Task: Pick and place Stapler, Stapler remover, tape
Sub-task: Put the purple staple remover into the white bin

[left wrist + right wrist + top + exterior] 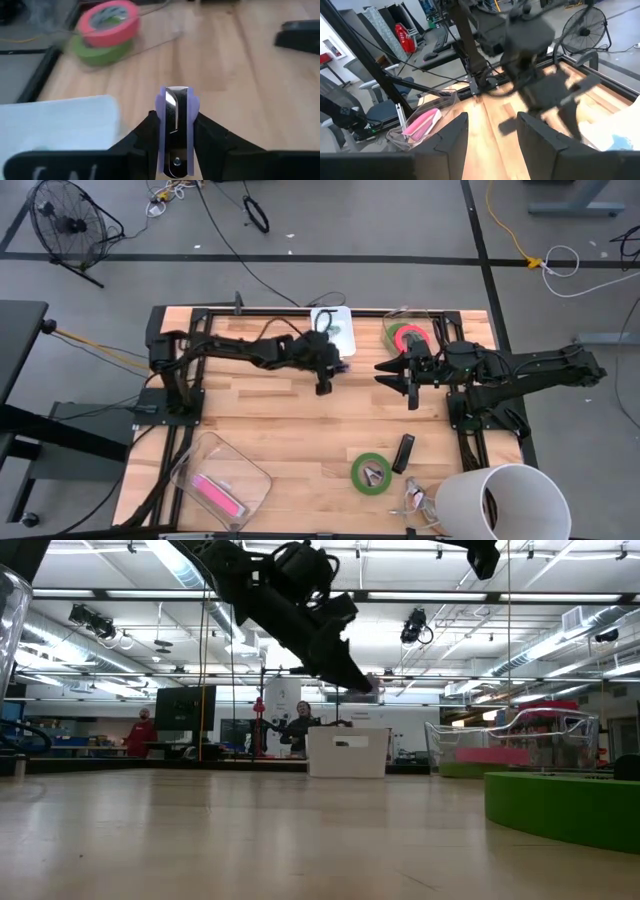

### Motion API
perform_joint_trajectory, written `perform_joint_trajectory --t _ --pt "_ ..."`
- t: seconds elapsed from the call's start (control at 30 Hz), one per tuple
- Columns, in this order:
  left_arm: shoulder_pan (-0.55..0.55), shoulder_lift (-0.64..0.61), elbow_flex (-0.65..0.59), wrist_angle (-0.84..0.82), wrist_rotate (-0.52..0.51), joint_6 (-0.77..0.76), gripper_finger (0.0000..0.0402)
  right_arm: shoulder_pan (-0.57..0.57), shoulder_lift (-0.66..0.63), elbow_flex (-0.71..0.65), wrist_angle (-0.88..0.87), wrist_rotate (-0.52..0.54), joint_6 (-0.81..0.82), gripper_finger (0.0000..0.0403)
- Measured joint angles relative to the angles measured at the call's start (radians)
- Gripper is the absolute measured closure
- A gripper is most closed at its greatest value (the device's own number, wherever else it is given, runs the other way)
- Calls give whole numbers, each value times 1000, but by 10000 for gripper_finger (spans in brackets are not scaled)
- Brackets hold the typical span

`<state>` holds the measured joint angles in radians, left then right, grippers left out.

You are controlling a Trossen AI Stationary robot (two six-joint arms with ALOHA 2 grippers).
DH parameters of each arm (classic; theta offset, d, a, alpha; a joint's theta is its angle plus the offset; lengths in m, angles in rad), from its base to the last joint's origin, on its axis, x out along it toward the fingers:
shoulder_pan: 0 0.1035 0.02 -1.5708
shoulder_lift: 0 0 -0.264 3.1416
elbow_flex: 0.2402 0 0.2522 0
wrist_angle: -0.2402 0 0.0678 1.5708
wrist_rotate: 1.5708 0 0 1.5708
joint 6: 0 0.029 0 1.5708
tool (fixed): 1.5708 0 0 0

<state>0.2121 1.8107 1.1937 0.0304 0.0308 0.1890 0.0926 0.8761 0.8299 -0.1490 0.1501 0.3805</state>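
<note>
My left gripper [342,367] is above the table's far middle, next to a white tray [335,325], and is shut on a purple and chrome staple remover [175,130]. My right gripper [403,378] is open and empty just right of it; its two fingers show in the right wrist view [492,125]. A red tape roll [407,337] lies on a green roll [100,50] inside a clear container at the far right. Another green tape roll [371,472] lies flat on the table near the front, with a black stapler [403,452] beside it. My left gripper pinches the staple remover between its two fingers, one finger [145,132] on each purple side [161,115]. The remover's chrome front [176,107] sticks out past the fingertips. It is lifted clear of the table.
A clear container [222,478] with a pink thing stands at the front left. A white bucket [505,500] stands at the front right corner, with a small metal thing [415,500] beside it. Bare wood lies in the table's middle. People stand far off in the room [143,730].
</note>
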Motion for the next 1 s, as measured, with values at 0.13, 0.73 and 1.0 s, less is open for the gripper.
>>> perform_joint_trajectory --t 0.13,0.73,1.0 --pt "53 -20 1 11 -12 16 297 0 0 0 -8 0 3 237" --pt "258 -28 1 0 -8 13 298 0 0 0 -19 0 3 237" --pt "299 -14 0 -7 6 0 298 0 0 0 -18 0 3 237"
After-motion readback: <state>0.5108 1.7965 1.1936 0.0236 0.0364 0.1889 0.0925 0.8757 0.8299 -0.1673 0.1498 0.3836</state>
